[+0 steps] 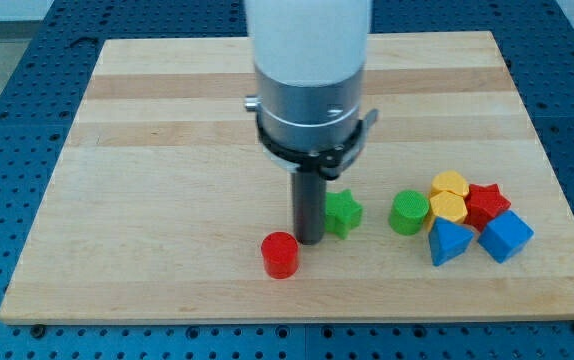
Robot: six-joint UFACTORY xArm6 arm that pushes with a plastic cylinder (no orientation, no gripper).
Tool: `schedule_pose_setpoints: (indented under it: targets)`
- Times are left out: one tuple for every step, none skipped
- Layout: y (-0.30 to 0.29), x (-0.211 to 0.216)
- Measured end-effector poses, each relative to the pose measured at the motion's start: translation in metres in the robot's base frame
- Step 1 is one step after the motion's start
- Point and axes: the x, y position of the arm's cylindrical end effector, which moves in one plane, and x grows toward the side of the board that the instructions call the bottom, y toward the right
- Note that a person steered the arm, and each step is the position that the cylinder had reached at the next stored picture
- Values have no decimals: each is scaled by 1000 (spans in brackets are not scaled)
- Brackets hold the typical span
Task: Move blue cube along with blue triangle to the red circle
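The blue cube (pixel 507 236) and the blue triangle (pixel 450 242) lie side by side at the view's lower right. The red circle (pixel 280 254), a short red cylinder, stands at the lower middle of the board. My tip (pixel 310 240) rests on the board just up and right of the red circle, between it and the green star (pixel 343 213). The tip is far to the left of both blue blocks.
A green cylinder (pixel 408 213) stands right of the green star. Two yellow blocks (pixel 449 197) and a red star (pixel 486 203) are packed just above the blue blocks. The wooden board (pixel 167 150) lies on a blue perforated table.
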Motion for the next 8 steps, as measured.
schedule_pose_setpoints:
  targets:
    - [33, 2]
    - [45, 22]
    - [47, 49]
    - [89, 59]
    - [160, 60]
    - [238, 44]
    - [255, 2]
    - [237, -4]
